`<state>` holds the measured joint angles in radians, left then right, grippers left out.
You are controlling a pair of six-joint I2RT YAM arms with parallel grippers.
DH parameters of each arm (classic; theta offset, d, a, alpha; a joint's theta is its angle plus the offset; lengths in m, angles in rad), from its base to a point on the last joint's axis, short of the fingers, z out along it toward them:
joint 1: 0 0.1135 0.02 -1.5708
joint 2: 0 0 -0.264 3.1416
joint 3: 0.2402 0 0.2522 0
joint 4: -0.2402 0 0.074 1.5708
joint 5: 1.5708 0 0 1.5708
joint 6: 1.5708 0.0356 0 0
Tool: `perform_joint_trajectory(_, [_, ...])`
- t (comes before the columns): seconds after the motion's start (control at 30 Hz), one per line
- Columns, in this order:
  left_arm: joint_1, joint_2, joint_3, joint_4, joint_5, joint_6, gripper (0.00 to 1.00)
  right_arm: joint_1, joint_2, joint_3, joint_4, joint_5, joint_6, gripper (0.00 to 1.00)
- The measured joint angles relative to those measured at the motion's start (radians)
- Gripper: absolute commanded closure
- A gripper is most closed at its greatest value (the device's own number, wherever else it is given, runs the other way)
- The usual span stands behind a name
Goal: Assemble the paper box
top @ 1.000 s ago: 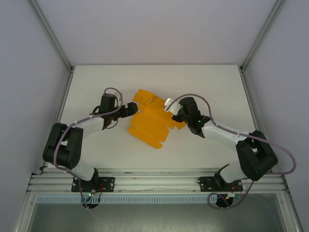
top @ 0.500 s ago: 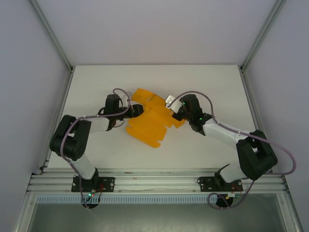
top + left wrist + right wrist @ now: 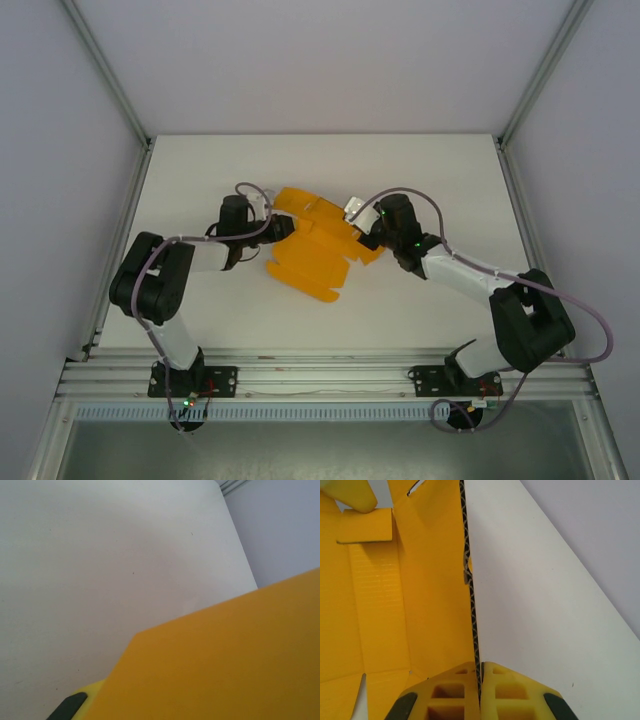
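The box (image 3: 312,252) is a die-cut corrugated card sheet, partly folded, lying mid-table between your two arms. Judge it light and springy: stiff across its panels, weak along the scores, likely to slide or crease. Take hold on a panel edge near a fold, not on the thin flaps. Your right gripper (image 3: 480,672) is pressed together on a panel's raw edge. Your left gripper (image 3: 279,228) sits at the sheet's left edge; you cannot tell whether it pinches card. The table (image 3: 200,170) looks smooth.

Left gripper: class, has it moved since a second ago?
Yes. The left gripper moved rightward, away from the left edge of the table, to the paper box.
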<state>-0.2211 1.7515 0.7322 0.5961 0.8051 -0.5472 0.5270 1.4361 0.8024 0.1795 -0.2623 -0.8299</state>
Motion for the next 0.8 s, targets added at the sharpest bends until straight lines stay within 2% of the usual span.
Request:
perform_joint_trajectory(0.1, [0.000, 0.006, 0.002, 0.000, 0.000, -0.002, 0.90, 0.000, 0.000, 0.000, -0.005, 0.000, -0.001, 1.00])
perform_joint_trajectory(0.2, [-0.001, 0.006, 0.005, -0.015, -0.004, 0.009, 0.99, 0.000, 0.000, 0.000, -0.009, 0.000, -0.013, 1.00])
perform_joint_trajectory(0.4, [-0.020, -0.003, 0.008, -0.066, -0.039, 0.045, 1.00, 0.000, 0.000, 0.015, -0.058, 0.000, -0.061, 1.00])
perform_joint_trajectory(0.43, [-0.022, -0.005, 0.008, -0.071, -0.047, 0.048, 0.91, 0.000, 0.000, 0.021, -0.066, 0.002, -0.076, 1.00])
perform_joint_trajectory(0.47, [-0.022, -0.006, 0.008, -0.073, -0.051, 0.051, 0.76, 0.003, 0.000, 0.026, -0.071, 0.007, -0.088, 1.00])
perform_joint_trajectory(0.57, [-0.024, -0.016, 0.008, -0.099, -0.077, 0.060, 0.43, 0.013, 0.005, 0.041, -0.073, 0.043, -0.143, 1.00])
perform_joint_trajectory(0.7, [-0.023, -0.053, 0.004, -0.162, -0.130, 0.071, 0.15, 0.040, 0.032, 0.069, -0.050, 0.134, -0.262, 1.00])
perform_joint_trajectory(0.73, [-0.023, -0.074, -0.001, -0.183, -0.148, 0.078, 0.02, 0.051, 0.044, 0.076, -0.037, 0.162, -0.300, 1.00])
perform_joint_trajectory(0.8, [-0.023, -0.122, -0.010, -0.225, -0.183, 0.080, 0.00, 0.071, 0.068, 0.079, -0.003, 0.210, -0.362, 1.00])
